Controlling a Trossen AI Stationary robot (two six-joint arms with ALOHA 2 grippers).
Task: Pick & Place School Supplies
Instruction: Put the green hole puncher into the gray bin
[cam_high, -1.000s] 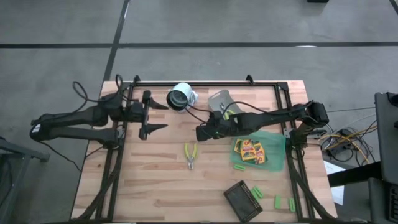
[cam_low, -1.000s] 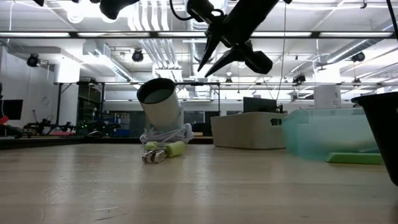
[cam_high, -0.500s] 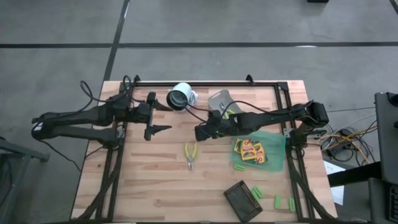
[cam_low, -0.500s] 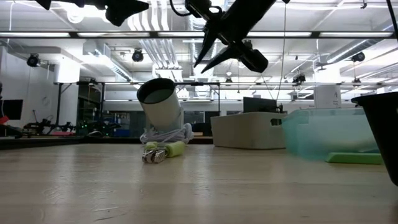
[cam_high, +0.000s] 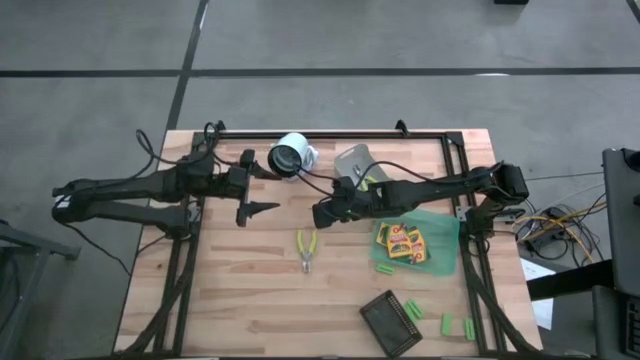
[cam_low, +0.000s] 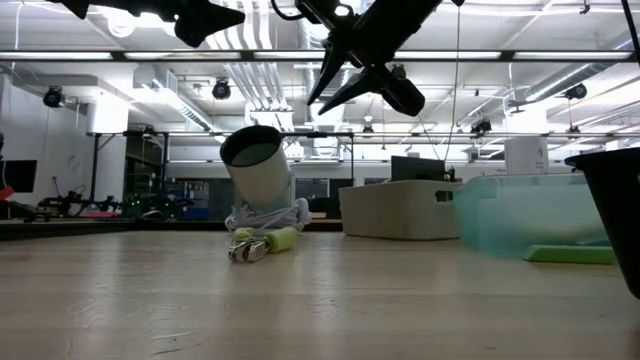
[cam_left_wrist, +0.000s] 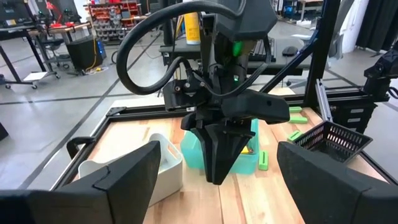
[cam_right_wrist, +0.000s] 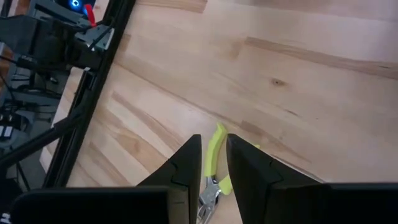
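A yellow-handled scissor-like tool lies flat on the wooden table, near its middle; it also shows in the right wrist view. My right gripper hangs above and just beyond it, slanting down, its fingers a narrow gap apart with nothing between them. Yellow packs lie in the green bin. Tiny green blocks rest on the table near the right front corner. My left gripper is held high at the left, open wide, empty and pointing toward the right arm.
A white cup lies tipped at the back, next to a grey bin. A dark tray stands near the front edge, with a green block at its right end. Black frame rails border the table.
My left gripper has moved a little toward the table's right edge, closer to the right arm, still open wide. My right gripper has rolled slightly at the wrist and stayed in place above the tool. Nothing on the table has moved.
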